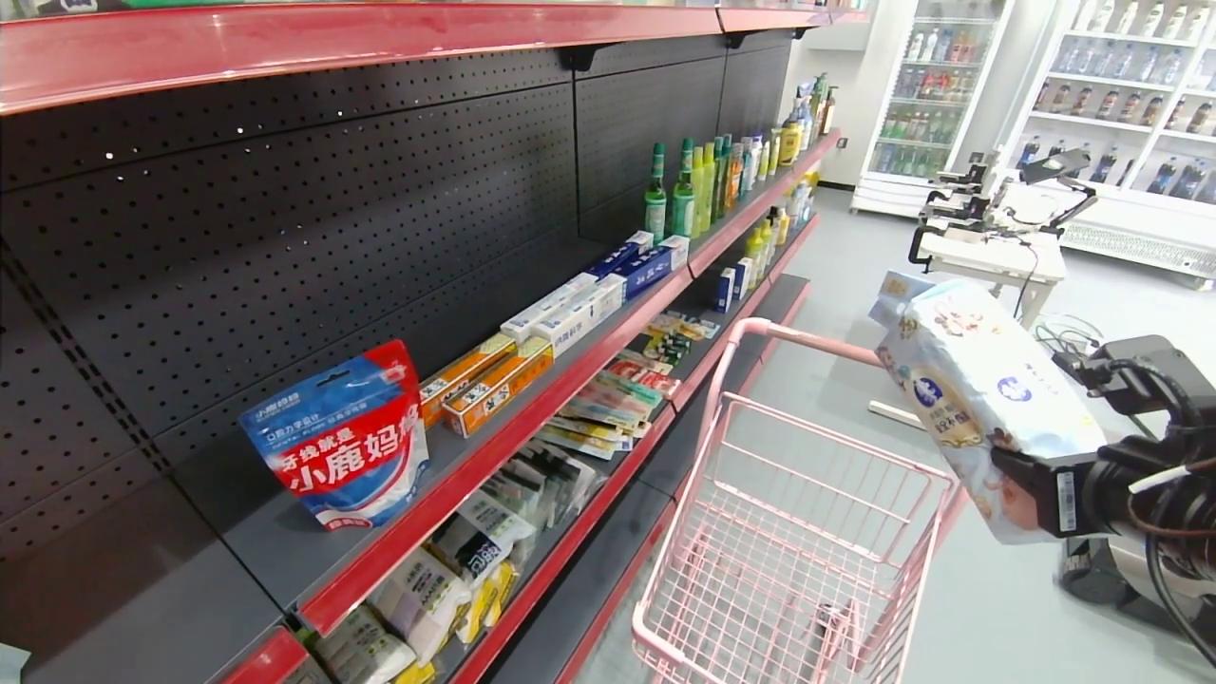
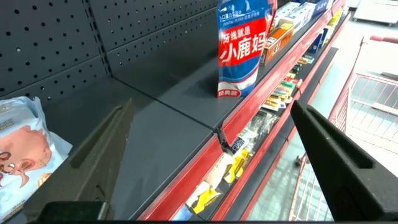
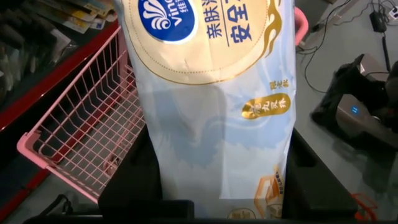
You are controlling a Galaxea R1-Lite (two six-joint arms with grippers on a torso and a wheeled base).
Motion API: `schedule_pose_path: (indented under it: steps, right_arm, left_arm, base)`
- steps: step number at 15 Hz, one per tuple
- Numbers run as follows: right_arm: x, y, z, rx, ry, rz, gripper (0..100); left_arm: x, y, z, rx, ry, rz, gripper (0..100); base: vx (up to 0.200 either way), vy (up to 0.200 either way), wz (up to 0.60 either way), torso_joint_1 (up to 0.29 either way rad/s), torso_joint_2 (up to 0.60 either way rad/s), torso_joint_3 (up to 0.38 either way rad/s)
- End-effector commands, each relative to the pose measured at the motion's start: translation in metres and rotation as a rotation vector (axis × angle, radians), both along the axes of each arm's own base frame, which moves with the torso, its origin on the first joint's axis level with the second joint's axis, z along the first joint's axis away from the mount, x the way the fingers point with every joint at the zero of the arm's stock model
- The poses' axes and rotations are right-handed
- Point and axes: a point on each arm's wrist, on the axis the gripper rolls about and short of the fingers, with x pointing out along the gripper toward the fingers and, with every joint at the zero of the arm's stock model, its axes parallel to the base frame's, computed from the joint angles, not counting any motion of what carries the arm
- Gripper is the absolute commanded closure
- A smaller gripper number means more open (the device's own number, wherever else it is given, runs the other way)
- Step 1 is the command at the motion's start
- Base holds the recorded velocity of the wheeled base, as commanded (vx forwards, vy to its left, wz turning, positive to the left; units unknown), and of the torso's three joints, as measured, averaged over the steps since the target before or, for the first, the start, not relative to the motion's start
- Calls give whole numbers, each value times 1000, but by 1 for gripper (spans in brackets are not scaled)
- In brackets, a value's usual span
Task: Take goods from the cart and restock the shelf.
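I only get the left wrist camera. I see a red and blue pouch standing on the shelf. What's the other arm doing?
Observer: The right gripper has its fingers shut on a pale blue soft pack, held in the air by the right side of the pink cart.
Child: Ooh! And what's way down there, past the boxes behind the pouch?
Observer: Green bottles stand farther along the same shelf, beyond the blue boxes.
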Motion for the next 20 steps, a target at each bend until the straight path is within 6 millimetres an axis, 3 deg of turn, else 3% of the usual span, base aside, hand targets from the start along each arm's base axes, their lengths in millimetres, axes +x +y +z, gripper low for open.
schedule_pose_path:
  steps: [1,9,16,18,19,20]
  right_arm:
    - [-1,0,-3,-2,13,0,100]
    - [-32,-3,-19,-18,46,31,100]
    - [-45,-5,-20,-19,25,27,100]
    - [-49,-6,-21,-21,20,20,100]
    - [-70,-13,-21,-23,-33,-28,100]
    - [-77,-15,-21,-21,-53,-39,100]
  left_arm:
    - [0,0,0,0,2,1,0]
    - [0,0,0,0,2,1,0]
    - [0,0,0,0,0,1,0]
    - [0,0,0,0,0,1,0]
    - [0,0,0,0,-2,1,0]
    - [0,0,0,0,-2,1,0]
  base:
    - [0,0,600,7,2,7]
    - [0,0,600,2,1,0]
    - [0,0,600,2,2,0]
    - [0,0,0,0,0,0]
    - [0,0,0,0,0,0]
    - [0,0,0,0,0,0]
